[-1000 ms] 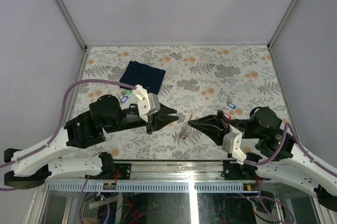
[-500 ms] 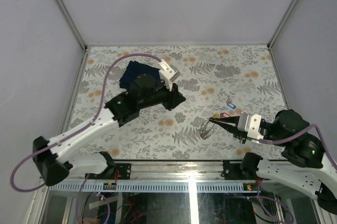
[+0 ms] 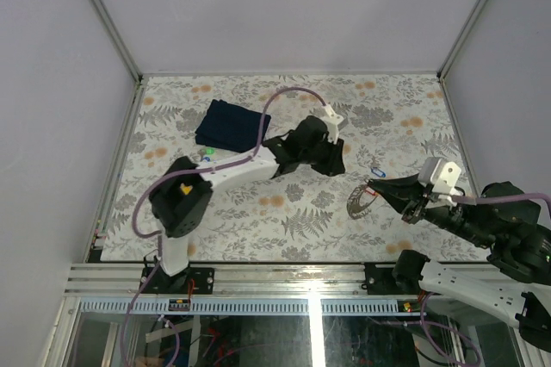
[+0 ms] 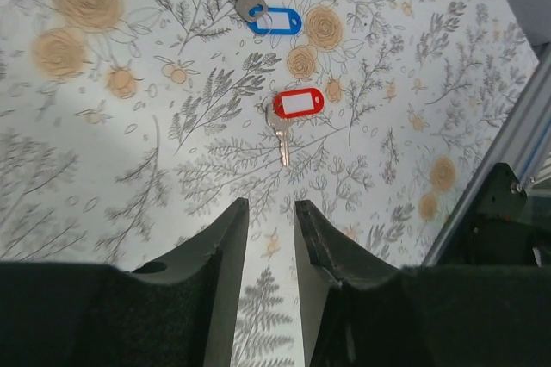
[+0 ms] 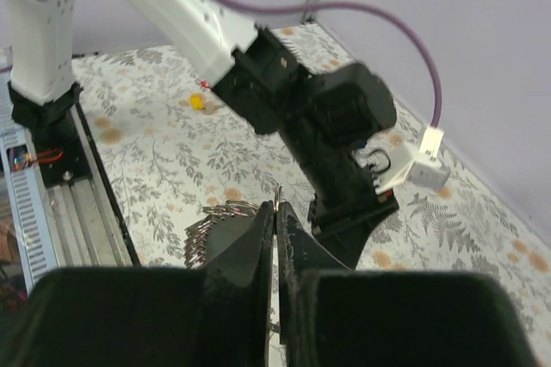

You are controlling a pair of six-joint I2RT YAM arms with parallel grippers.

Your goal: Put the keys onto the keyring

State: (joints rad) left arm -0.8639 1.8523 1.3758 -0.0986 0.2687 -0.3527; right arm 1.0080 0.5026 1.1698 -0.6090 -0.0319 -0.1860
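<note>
The step in hand is judged to be the pickup of a key for threading. The left gripper is poised over the table with its jaws set narrow and nothing between them. In the wrist view the red key is seen just ahead at 12 o'clock, its tag on the far side and its blade pointing back toward the jaws. The blue key lies farther off, also near 12 o'clock, apart from the red one. The keyring is pinched by the fully closed right gripper and hangs off its tip, at about 4 o'clock from the left gripper in the top view. For a clean pickup, the jaws are best widened a little and carried forward until the red tag is straddled across its short side. They are then lowered to the surface before being closed. The tag should be gripped rather than the thin blade, so that the joint between tag and key is left free for the ring. The flat key could be pushed along the surface if one finger lands first. The ring's open end cannot be made out.
</note>
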